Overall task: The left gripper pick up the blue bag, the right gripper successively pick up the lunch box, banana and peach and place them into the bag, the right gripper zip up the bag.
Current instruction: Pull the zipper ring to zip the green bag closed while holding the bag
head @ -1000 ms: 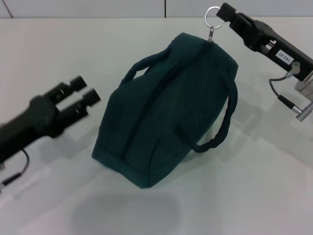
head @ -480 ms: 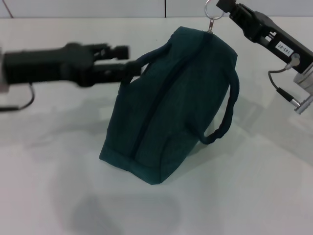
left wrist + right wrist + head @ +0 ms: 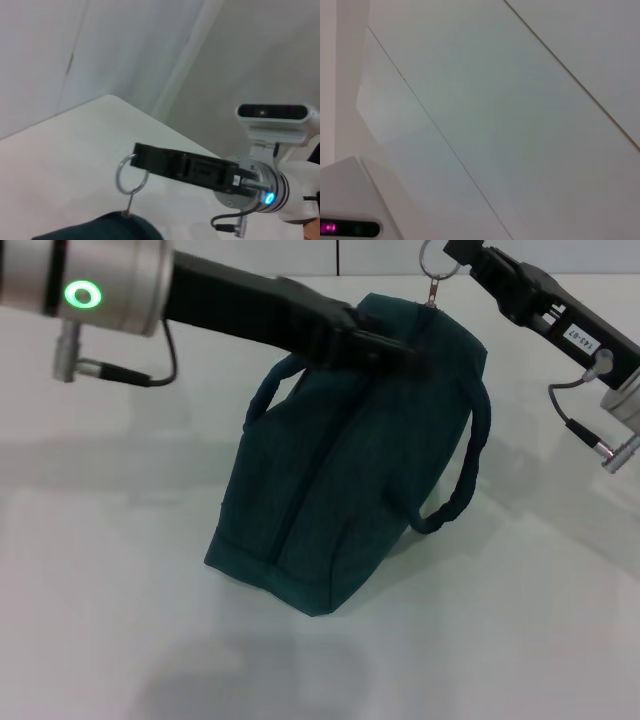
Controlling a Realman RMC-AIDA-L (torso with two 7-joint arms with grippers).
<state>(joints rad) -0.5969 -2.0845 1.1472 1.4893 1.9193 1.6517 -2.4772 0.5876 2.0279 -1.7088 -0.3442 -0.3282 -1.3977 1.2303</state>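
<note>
Within the last second the left gripper [image 3: 392, 348] had swung up from low beside the bag [image 3: 330, 490], past the near handle [image 3: 262, 392], and now lay across the bag's top ridge, just short of the end where the zip finished. Dark against dark cloth, it may have been touching or only hovering. It was not gripping anything.

The right gripper [image 3: 452, 252] had kept its place at the far end, pinched narrow on the ring pull [image 3: 431, 260]. The left wrist view showed the same pinch [image 3: 139, 151], with the ring [image 3: 131, 175] hanging taut above the cloth. That pull had drawn the bag more upright than before, so that it stood tilted on one end on the white table [image 3: 100, 560], with the other handle [image 3: 470, 470] drooping on the right side.

The zip line ran closed along the whole ridge. No lunch box, banana or peach lay anywhere in sight, so they were most likely already inside. My judgement was that the zipping was finished or all but finished, and that the left arm had come back to steady or hold the bag while the right one drew the last of the slider home or let the ring go
</note>
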